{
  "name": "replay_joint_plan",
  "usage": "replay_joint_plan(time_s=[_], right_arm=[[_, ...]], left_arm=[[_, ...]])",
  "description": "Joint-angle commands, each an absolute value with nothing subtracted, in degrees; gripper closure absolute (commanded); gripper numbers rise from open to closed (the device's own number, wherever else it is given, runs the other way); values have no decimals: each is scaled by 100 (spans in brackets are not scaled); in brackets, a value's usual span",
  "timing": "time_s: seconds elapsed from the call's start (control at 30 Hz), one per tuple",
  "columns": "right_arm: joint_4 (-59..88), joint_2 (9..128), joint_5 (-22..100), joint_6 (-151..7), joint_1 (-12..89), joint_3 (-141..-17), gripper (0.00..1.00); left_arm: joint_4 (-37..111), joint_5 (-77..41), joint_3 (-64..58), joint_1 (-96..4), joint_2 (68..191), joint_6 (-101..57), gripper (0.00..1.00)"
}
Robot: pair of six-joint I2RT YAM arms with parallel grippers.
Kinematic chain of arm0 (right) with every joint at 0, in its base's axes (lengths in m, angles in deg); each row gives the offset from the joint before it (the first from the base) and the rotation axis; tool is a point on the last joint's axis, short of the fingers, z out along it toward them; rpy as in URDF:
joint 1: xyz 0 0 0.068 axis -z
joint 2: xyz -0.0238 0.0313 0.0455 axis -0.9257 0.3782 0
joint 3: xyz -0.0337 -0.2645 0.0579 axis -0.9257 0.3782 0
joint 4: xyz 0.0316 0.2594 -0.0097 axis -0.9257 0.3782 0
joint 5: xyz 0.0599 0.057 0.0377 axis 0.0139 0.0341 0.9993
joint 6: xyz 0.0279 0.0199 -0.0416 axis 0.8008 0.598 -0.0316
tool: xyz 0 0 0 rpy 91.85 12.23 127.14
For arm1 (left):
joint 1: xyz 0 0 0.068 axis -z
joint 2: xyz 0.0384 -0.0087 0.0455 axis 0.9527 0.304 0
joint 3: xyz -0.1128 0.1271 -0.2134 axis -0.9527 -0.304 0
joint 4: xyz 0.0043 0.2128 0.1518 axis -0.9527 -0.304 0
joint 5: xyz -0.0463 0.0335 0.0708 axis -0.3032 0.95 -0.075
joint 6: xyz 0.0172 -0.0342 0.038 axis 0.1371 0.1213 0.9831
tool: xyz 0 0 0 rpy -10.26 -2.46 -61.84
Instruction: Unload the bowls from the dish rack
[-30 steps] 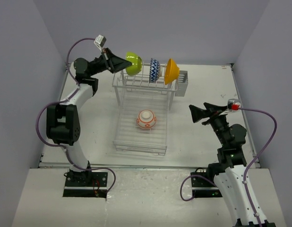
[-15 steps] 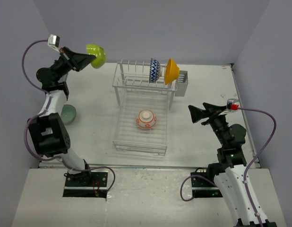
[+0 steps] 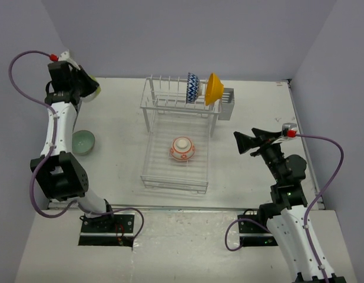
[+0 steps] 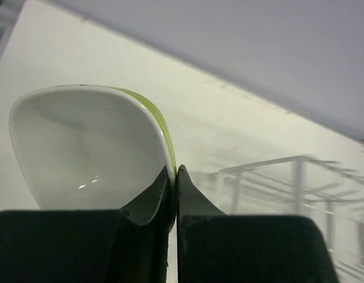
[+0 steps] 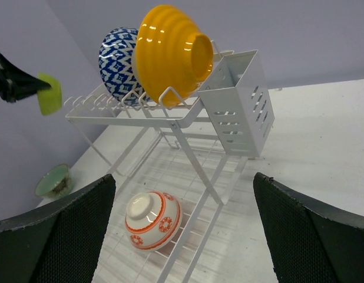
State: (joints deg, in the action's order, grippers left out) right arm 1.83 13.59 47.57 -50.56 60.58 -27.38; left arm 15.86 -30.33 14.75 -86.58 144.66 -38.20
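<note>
Lime bowl (image 4: pixel 88 147) now clear of rack (image 3: pixel 164 171); rim pinch seemingly wrist-view only

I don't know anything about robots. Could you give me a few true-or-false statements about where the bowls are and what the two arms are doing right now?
1. The left gripper is shut on the rim of the lime green bowl. True.
2. The mint green bowl stands in the white wire dish rack. False: it sits on the table, left of the rack.
3. The blue-and-white zigzag bowl and the orange-yellow bowl stand on edge, side by side, on the rack's upper tier. True.
4. The right gripper holds the white bowl with orange-red pattern. False: that gripper is open and empty, and the bowl lies upside down on the rack's lower tray.
</note>
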Motion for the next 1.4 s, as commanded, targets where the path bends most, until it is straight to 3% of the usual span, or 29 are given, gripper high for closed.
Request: replay_joint_plan(time_s=[0.0,0.3,0.6,1.37], right_arm=[[-47,1396,4947,-5055,6022,-2756,1],[-3,1405,4938,-5073,5987,-2774,1],[24,1423,4885,-5108,5969,-2792,1],[85,1405,4815,-5152,5934,-2809,1]], left_arm=[[329,-942,1147,-8435,14631,-2862,100],[417,142,759,-8215,15009,-2879,100],[654,-156,1057,-8004,15738,-2862,100],[-716,696,4476,-7959,18639,-2739,100]])
